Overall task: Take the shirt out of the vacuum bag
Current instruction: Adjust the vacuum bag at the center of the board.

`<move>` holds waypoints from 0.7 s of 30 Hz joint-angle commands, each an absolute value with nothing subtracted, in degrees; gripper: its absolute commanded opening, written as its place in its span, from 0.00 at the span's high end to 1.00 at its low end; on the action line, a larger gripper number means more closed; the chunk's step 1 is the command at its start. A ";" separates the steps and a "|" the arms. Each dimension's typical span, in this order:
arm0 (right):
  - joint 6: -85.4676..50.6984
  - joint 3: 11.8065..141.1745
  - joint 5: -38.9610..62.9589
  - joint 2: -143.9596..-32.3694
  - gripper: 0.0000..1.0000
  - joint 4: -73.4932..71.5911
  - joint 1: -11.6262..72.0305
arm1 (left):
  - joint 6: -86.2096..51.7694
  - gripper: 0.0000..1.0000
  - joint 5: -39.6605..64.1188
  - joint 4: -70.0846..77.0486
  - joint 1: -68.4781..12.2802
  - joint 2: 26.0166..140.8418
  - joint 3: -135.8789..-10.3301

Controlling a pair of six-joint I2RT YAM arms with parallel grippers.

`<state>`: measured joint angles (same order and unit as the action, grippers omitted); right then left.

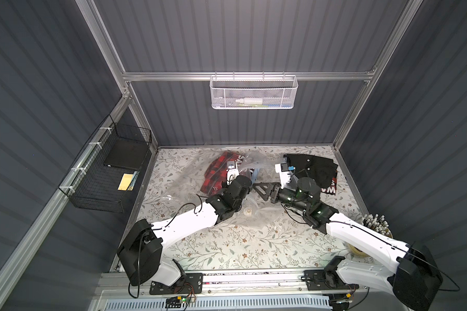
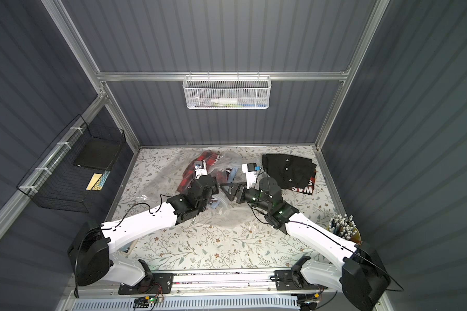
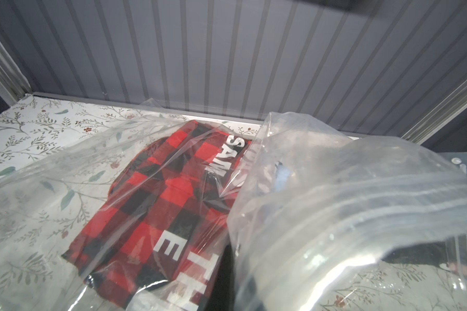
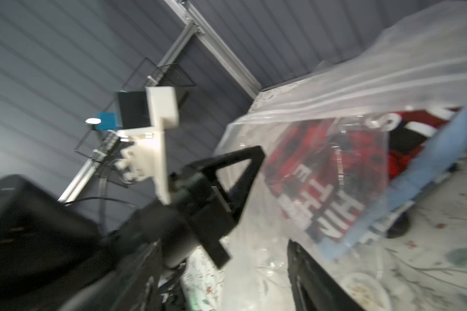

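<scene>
Floral tabletop point(image 1: 227, 247), grey ribbed walls point(image 1: 240, 35); white mesh basket point(image 1: 219, 91) visible in top views only. Red plaid shirt point(image 3: 151, 215) inside clear plastic vacuum bag point(image 3: 334, 215). Left gripper point(image 4: 251, 156) pinches bag, right gripper point(image 1: 255, 185) unreadable.

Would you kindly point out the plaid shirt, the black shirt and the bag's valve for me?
plaid shirt point(image 3: 151, 204): left wrist view, on its red-and-black checks under the plastic.
black shirt point(image 1: 314, 167): a top view, middle of the fabric.
valve point(image 1: 248, 211): a top view, on its round white cap.
</scene>
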<state>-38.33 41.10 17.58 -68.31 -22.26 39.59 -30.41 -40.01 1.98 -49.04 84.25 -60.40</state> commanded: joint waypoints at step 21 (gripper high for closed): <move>-41.98 49.55 21.72 -92.59 0.38 -32.12 33.31 | -20.27 1.00 -40.41 -3.08 -54.54 85.33 -74.97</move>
